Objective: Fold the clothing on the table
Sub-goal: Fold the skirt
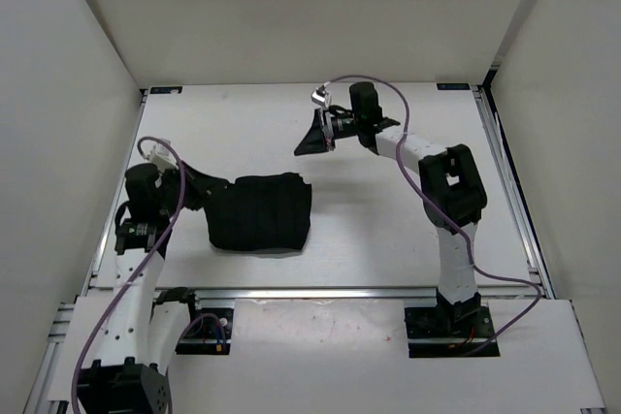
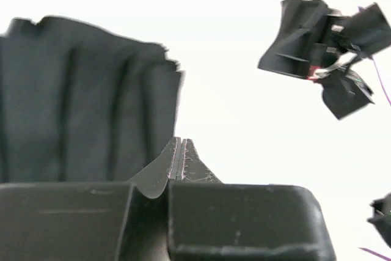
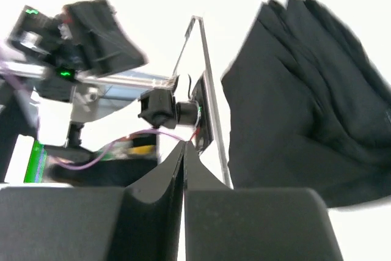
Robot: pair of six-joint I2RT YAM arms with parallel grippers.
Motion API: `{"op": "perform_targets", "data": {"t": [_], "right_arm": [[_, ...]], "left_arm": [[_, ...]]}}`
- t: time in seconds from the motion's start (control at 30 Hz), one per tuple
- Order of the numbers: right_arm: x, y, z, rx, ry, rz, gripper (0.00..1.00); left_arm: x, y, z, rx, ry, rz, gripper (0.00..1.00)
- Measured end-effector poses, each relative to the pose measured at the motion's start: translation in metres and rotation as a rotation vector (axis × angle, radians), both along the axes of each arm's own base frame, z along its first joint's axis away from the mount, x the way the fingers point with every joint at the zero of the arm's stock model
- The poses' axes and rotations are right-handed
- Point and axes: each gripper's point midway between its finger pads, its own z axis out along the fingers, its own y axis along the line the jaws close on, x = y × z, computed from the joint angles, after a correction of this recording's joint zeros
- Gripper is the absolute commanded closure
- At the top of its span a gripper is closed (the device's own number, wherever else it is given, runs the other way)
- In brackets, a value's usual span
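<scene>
Clothing (image 1: 260, 212) on tabletop (image 1: 388, 230): soft, light, limp pleats, probably best pinched at a corner hem. Left end effector (image 2: 179, 151) and right end effector (image 3: 184, 151) are closed and empty.

Bright light is blowing out the flat white desk (image 2: 244, 151) in both wrist views. The black pleated garment (image 3: 293, 108) is blurring at its edges.

The black pleated clothing (image 1: 262, 212) lies in a compact, roughly rectangular heap, seemingly folded over once, left of centre on the flat white tabletop (image 1: 378, 225).
</scene>
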Motion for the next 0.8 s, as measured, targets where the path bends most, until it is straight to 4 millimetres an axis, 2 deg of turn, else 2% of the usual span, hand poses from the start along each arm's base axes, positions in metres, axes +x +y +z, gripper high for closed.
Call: {"op": "perform_targets", "data": {"t": [0.1,0.17,0.23,0.3,0.4,0.5,0.57,0.63,0.7,0.8], "right_arm": [[0.001,0.013,0.035,0.027,-0.130,0.014,1.00],[-0.006,0.024,0.041,0.039,-0.160,0.044,0.94],[-0.015,0.036,0.028,0.028,-0.133,0.077,0.77],[-0.025,0.050,0.003,0.006,-0.080,0.114,0.63],[-0.038,0.069,-0.046,-0.052,0.022,0.159,0.53],[-0.053,0.092,-0.083,-0.097,0.083,0.208,0.56],[-0.061,0.106,-0.094,-0.109,0.092,0.233,0.65],[-0.073,0.115,-0.097,-0.114,0.095,0.259,0.75],[-0.079,0.119,-0.094,-0.109,0.087,0.275,0.75],[-0.073,0.116,-0.094,-0.106,0.080,0.265,0.76]], "left_arm": [[0.000,-0.002,0.055,0.025,-0.120,-0.023,1.00],[-0.007,-0.003,0.069,0.032,-0.141,-0.027,1.00],[-0.014,-0.001,0.066,0.035,-0.118,-0.021,1.00],[-0.019,0.001,0.057,0.036,-0.068,-0.013,1.00],[-0.023,0.001,0.045,0.041,-0.007,-0.021,1.00],[-0.028,-0.005,0.045,0.066,0.019,-0.058,0.97],[-0.030,-0.005,0.048,0.089,0.022,-0.077,0.87],[-0.030,-0.002,0.053,0.114,0.017,-0.081,0.86],[-0.030,0.004,0.055,0.134,0.012,-0.073,0.85],[-0.034,0.008,0.050,0.144,0.032,-0.066,0.85]]}}
